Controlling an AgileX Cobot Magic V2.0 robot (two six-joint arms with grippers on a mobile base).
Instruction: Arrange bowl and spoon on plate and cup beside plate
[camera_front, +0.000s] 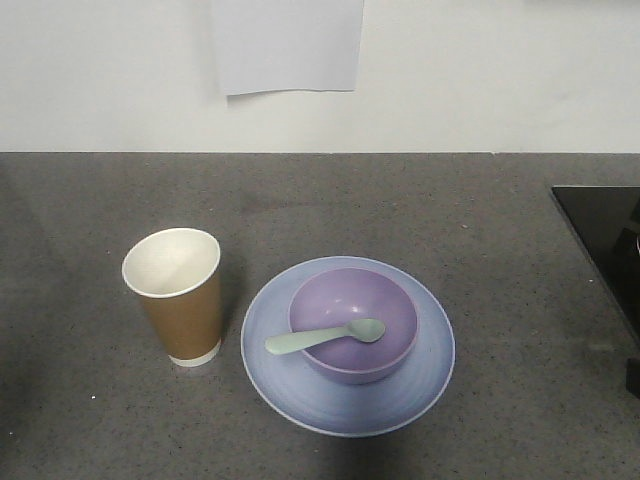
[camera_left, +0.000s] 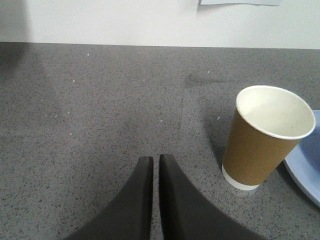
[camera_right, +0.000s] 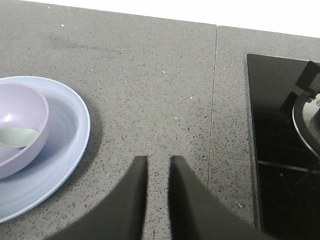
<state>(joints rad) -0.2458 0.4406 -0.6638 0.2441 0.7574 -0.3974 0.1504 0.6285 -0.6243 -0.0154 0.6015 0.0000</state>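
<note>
1. The left pincer (camera_left: 155, 165) is hovering well above bare bench (camera_front: 90, 400), its two dark fingers nearly together with only a thin slit between them, and it is holding nothing.
2. The right pincer (camera_right: 158, 167) is hanging over the bench too, fingers a little apart, also carrying nothing.
3. The cup (camera_left: 265, 135) is standing upright ahead and to the right of the left pincer, so the left arm is the nearer one to it. It is tapered brown paper with a white inside and a rolled rim.
4. The plate (camera_front: 300, 395) is lying just beside the cup, apart from it, a shallow pale blue-lavender disc with a low smooth rim. From the right pincer it is lying off to the left.
5. The bowl (camera_front: 375, 300) is sitting on the plate, glossy lavender plastic, deep and round.
6. The spoon (camera_front: 325, 337) is resting in the bowl, mint green, its long axis running left to right and its handle overhanging the left rim.
7. Everything is looking already in place, I would judge.
8. A glossy black hob (camera_right: 280, 150) is lying at the far right.
</note>
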